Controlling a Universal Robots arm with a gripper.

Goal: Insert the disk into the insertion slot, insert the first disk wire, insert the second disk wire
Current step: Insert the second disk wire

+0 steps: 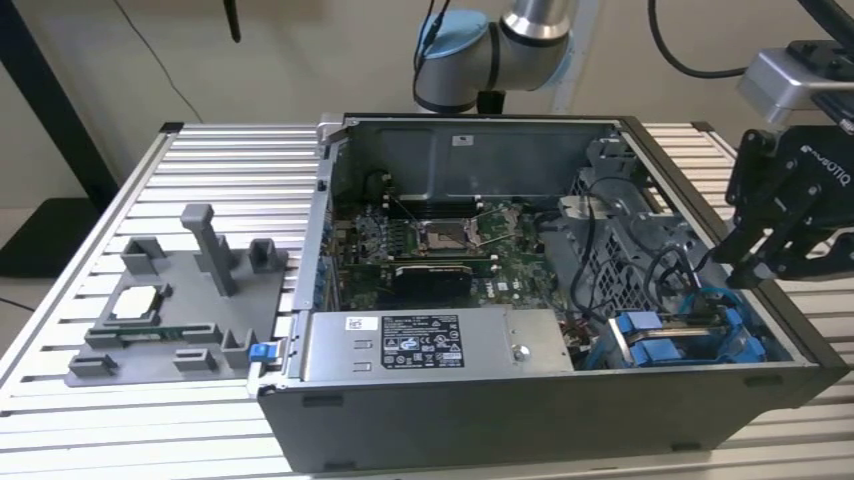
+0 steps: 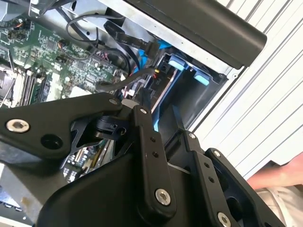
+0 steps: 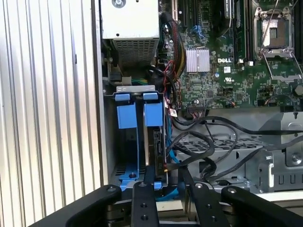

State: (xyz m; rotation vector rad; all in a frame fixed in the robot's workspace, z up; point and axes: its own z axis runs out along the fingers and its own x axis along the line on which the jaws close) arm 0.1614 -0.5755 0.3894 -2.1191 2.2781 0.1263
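Listing from the exterior view's left: slatted worktop (image 1: pixel 80 180); grey fixture (image 1: pixel 214 250) carrying a processor chip (image 1: pixel 138 300); open computer case (image 1: pixel 534 410) with motherboard (image 1: pixel 441 240) and labelled power-supply box (image 1: pixel 427 345) along its near wall.

Item, insertion slot (image 1: pixel 674 345): sheet-metal bay with blue rails, in the case's corner at the exterior view's right.

Item, disk (image 3: pixel 159 144): apparently standing on edge in one compartment of the slot, beside a blue tab, in the first wrist view. Its label is hidden and its seating depth cannot be told.

Item, wires: a blue cable (image 3: pixel 173 158) and a red-yellow-black bundle (image 3: pixel 165 166) lie just beside the disk's edge. Whether either is plugged in cannot be told.

Item, hand (image 1: pixel 750 262): black, hovering above the slot at the case's edge. Its fingers (image 3: pixel 142 203) are parted a moderate way, with nothing visibly held.

Handling note, as judgement: the work appears to be at the wire stage. Grip a plug by its body, not its cord. Line it square with the disk's connector and press straight. Keep clear of the loose black cables (image 3: pixel 208 142).
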